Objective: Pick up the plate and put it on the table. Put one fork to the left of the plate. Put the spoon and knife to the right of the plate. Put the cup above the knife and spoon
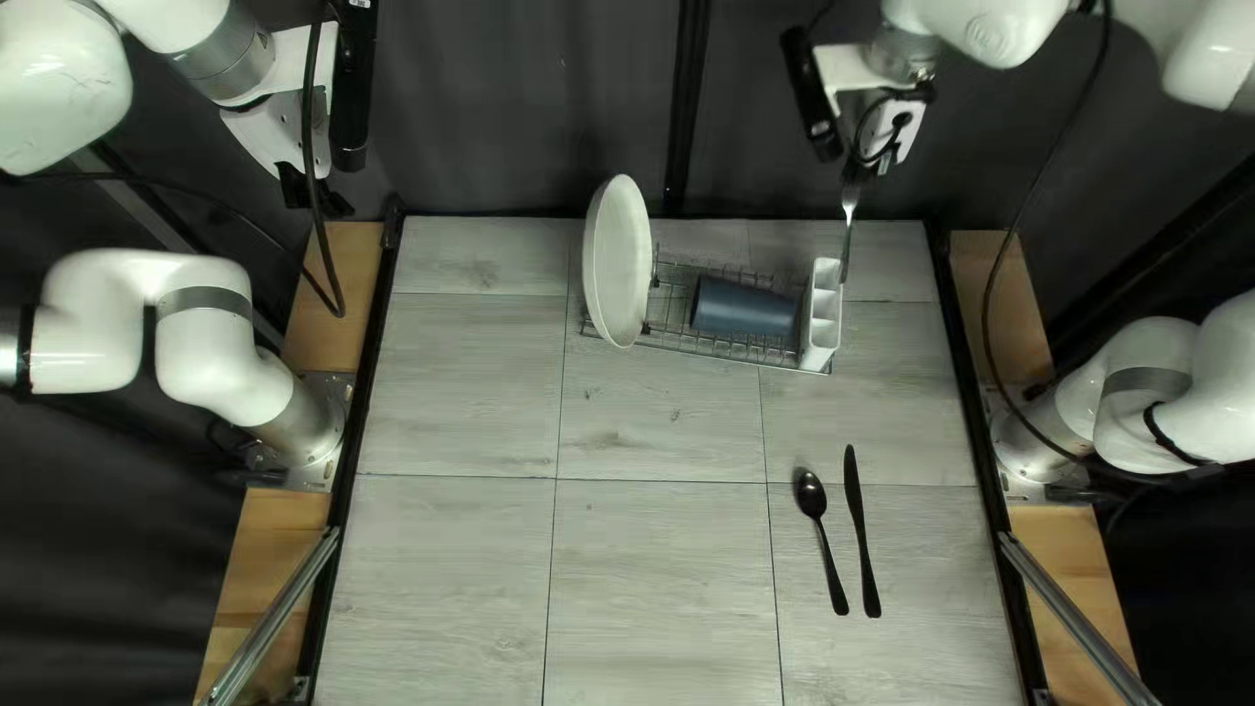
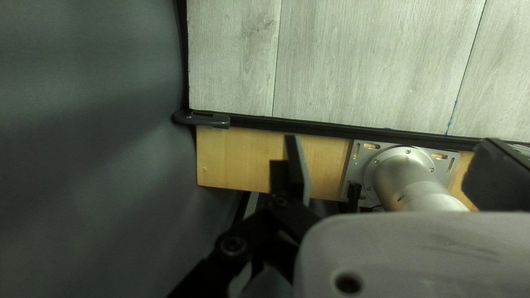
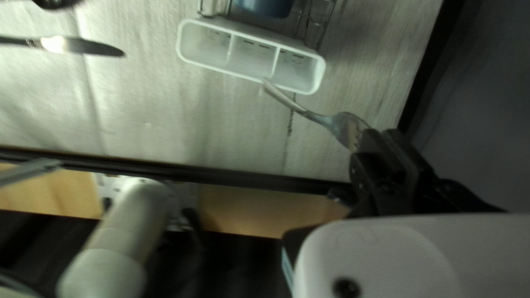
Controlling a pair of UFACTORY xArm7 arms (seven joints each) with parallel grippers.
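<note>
At the top of the top left view, my right gripper (image 1: 866, 168) holds a silver fork (image 1: 849, 216), its handle hanging beside the cutlery holder. In the right wrist view my right gripper (image 3: 381, 135) is shut on the tine end of the fork (image 3: 317, 117). My left gripper (image 1: 314, 199) hangs over the far left corner; in its wrist view the left gripper (image 2: 389, 140) stands open, holding nothing. A white plate (image 1: 616, 262) stands on edge in the rack, and a dark blue cup (image 1: 745, 310) lies there. A black spoon (image 1: 821, 523) and knife (image 1: 859, 523) lie on the table.
The wire rack (image 1: 673, 320) stands near the table's far edge, with the white cutlery holder (image 1: 821, 314) at its right end. Black rails (image 1: 351, 458) edge the table, and arm bases stand on both sides. A dark curtain (image 1: 523, 118) hangs behind.
</note>
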